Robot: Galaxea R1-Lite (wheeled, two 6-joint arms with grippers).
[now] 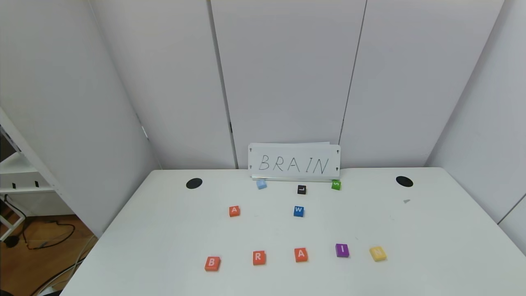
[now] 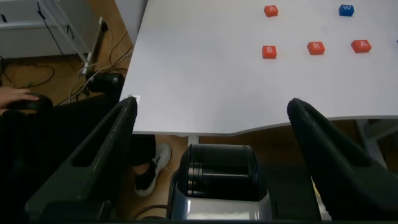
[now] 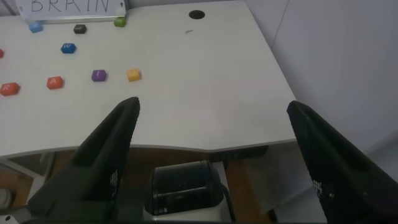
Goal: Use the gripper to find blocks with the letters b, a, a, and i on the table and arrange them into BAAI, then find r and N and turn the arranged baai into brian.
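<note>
In the head view, the white table (image 1: 164, 230) carried a near row of five tiles, well apart from one another: orange-red B (image 1: 212, 263), orange-red r (image 1: 259, 257), orange-red A (image 1: 301, 254), purple I (image 1: 342, 250) and yellow N (image 1: 377, 253), reading from the robot's left to its right. A second orange-red A (image 1: 234, 211) lay farther back on the left, with a blue W tile (image 1: 298, 211) level with it toward the middle. Behind these sat a pale blue tile (image 1: 261, 184), a black L tile (image 1: 301, 189) and a green S tile (image 1: 336, 184), just in front of a white sign (image 1: 294, 162) handwritten BRAIN that leaned on the wall panels. Two black round holes (image 1: 194, 183) marked the far corners of the table. Neither arm showed in this view.

In the left wrist view, the left gripper (image 2: 211, 162) hung off the near edge of the table, its fingers (image 2: 112, 149) spread wide with nothing between them. B (image 2: 268, 51), r (image 2: 316, 47) and one A (image 2: 360, 45) lay in a line on the table beyond, the other A (image 2: 270, 10) and the W tile (image 2: 346, 9) farther on.

In the right wrist view, the right gripper (image 3: 214, 155) likewise sat off the table's near edge, fingers (image 3: 106, 149) fully parted and holding nothing. I (image 3: 98, 75) and N (image 3: 133, 74) lay side by side, apart, with A (image 3: 55, 82) and r (image 3: 9, 89) along the same row.
</note>
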